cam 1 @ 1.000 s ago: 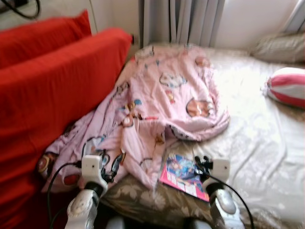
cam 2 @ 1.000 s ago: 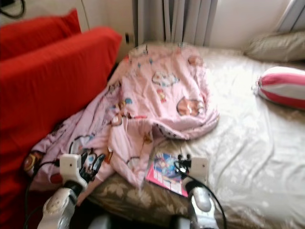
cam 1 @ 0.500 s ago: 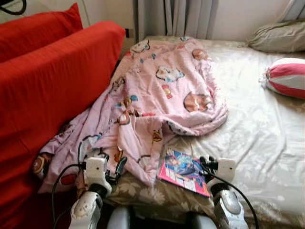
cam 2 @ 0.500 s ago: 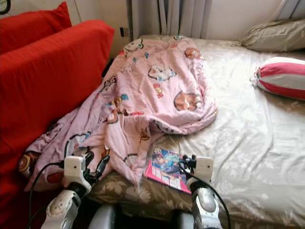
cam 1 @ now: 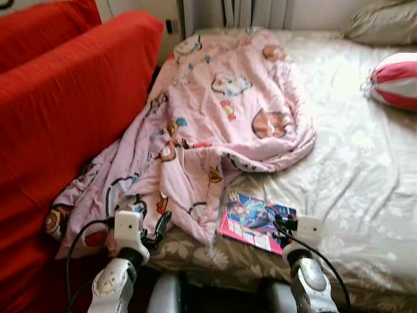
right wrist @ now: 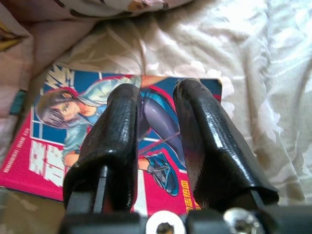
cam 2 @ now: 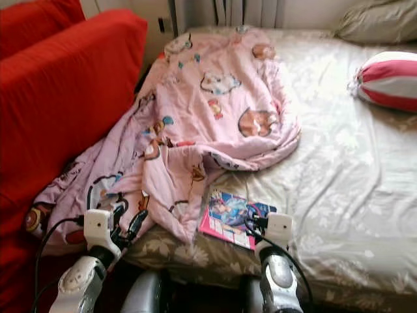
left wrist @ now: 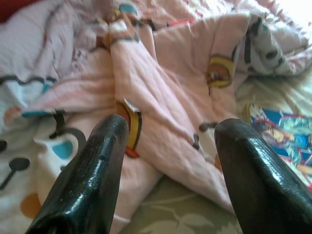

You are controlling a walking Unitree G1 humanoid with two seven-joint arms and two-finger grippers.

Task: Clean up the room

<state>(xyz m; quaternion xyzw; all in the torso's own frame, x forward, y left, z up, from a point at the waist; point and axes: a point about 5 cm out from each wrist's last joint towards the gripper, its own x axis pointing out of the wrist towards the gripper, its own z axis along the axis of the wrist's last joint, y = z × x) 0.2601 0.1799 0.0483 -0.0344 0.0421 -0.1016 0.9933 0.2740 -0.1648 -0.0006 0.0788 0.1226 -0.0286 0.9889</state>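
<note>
Down at the near edge of the bed, the right gripper (right wrist: 155, 122) hangs over one comic book (cam 1: 255, 220), its two black fingers (right wrist: 117, 136) set narrowly apart with only a slim gap between them and nothing held. The book lies flat on the sheet, thin and rectangular, with a glossy pink-bordered cover showing a drawn figure in blue; the cover lettering is too small to read. One corner sits just beside the hem of the blanket.

The left gripper (left wrist: 168, 161) hovers near the bed's left corner, its two fingers (left wrist: 92, 175) spread wide and empty, aimed at a fold of the blanket (cam 1: 215, 117). That single blanket is soft pink fabric printed with cartoon animals, crumpled in loose ridges, and it trails from the bed's far end down over the side toward the red sofa (cam 1: 58, 111).

The bed sheet (cam 1: 352, 169) is pale beige with a faint floral pattern and shallow wrinkles. Two cushions rest at the far right: one rounded, striped red and white (cam 1: 394, 81), and one plain beige pillow (cam 1: 384, 23). Two red sofa cushions stand on the left.
</note>
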